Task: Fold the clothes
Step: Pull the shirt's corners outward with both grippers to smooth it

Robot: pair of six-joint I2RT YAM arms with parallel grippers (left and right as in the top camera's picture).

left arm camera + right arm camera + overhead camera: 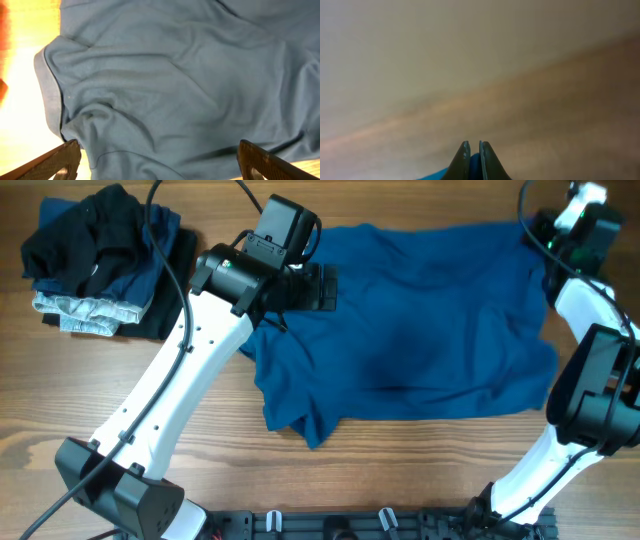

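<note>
A blue shirt (420, 330) lies spread and wrinkled across the middle and right of the wooden table. My left gripper (328, 287) hovers over the shirt's upper left part. In the left wrist view its fingers (157, 160) are wide open with the blue cloth (170, 75) below and between them. My right gripper (545, 238) is at the shirt's far right corner. In the right wrist view its fingers (475, 156) are shut on a bit of blue cloth (474, 165), with blurred table beyond.
A pile of dark, blue and grey clothes (100, 260) sits at the far left of the table (400, 470). Bare wood shows in front of the shirt. A black rail (350, 525) runs along the near edge.
</note>
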